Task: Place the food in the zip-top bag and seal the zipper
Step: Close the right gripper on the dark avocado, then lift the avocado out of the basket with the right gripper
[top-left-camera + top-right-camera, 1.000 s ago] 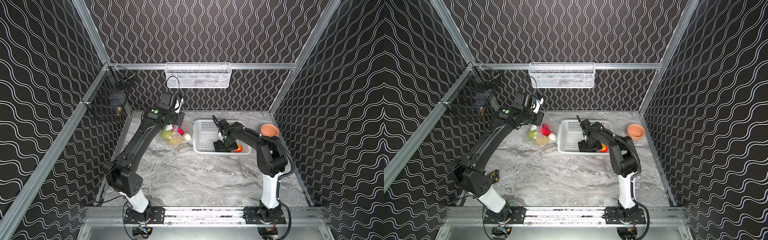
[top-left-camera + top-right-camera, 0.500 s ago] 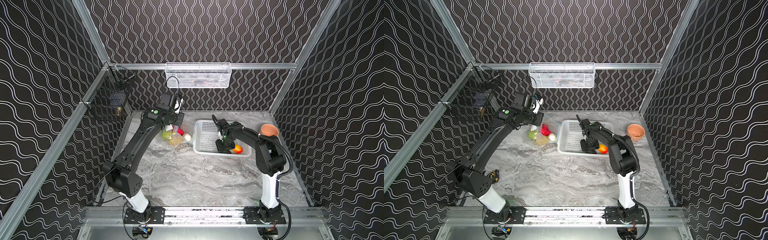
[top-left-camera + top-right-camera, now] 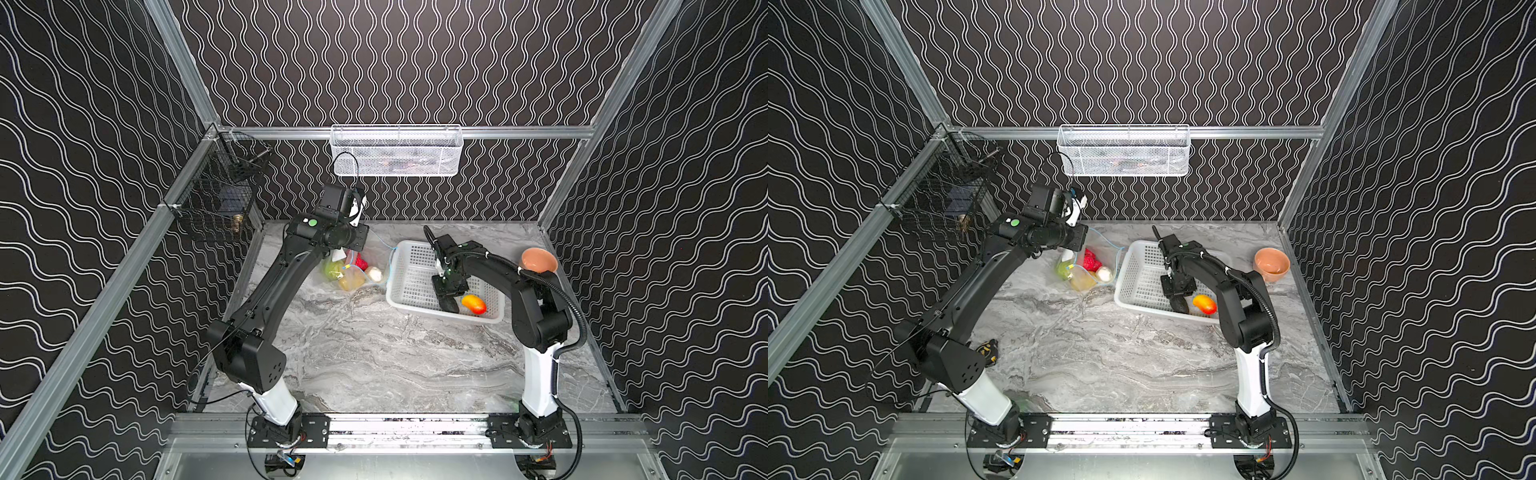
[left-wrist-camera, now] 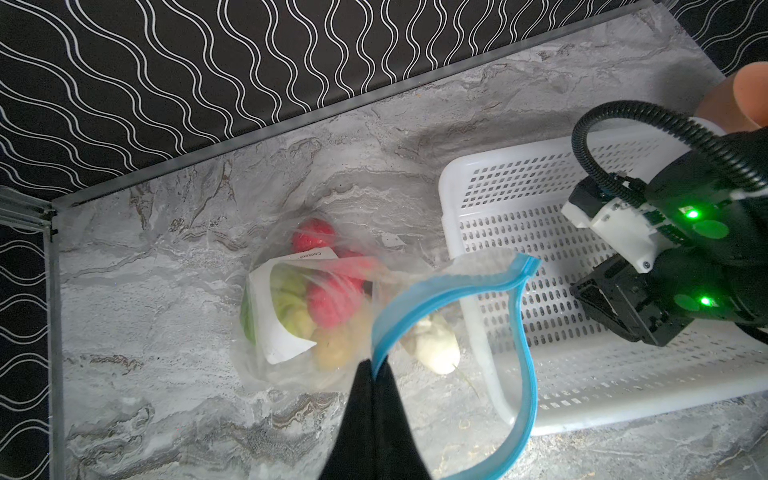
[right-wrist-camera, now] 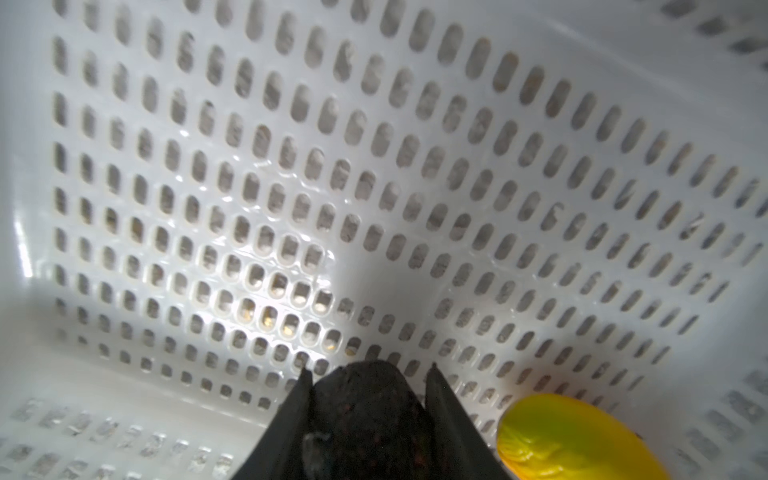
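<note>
The clear zip-top bag [image 4: 291, 365] lies on the marble table with a green melon [image 4: 286, 303], red strawberries [image 4: 332, 299], a lemon [image 4: 332, 349] and a white radish [image 4: 436, 345] inside. My left gripper [image 4: 374, 368] is shut on the light-blue zipper [image 4: 436, 291] and holds the mouth up and open. Inside the white basket [image 3: 415, 306], my right gripper [image 5: 369, 370] is shut on the dark eggplant [image 5: 370, 411], with a finger touching each side. The orange-yellow mango [image 3: 473, 304] lies loose in the basket right beside that gripper.
An orange bowl [image 3: 539, 260] stands at the table's right edge behind the right arm. A white mesh tray [image 3: 397, 151] hangs on the back wall and a black wire cage [image 3: 216, 199] on the left wall. A small black-and-yellow object [image 3: 987, 348] lies by the left arm's base.
My right gripper's jaws have closed in on the eggplant in the basket. The mango beside it now shows more fully. The left arm holds still with the bag's mouth.
</note>
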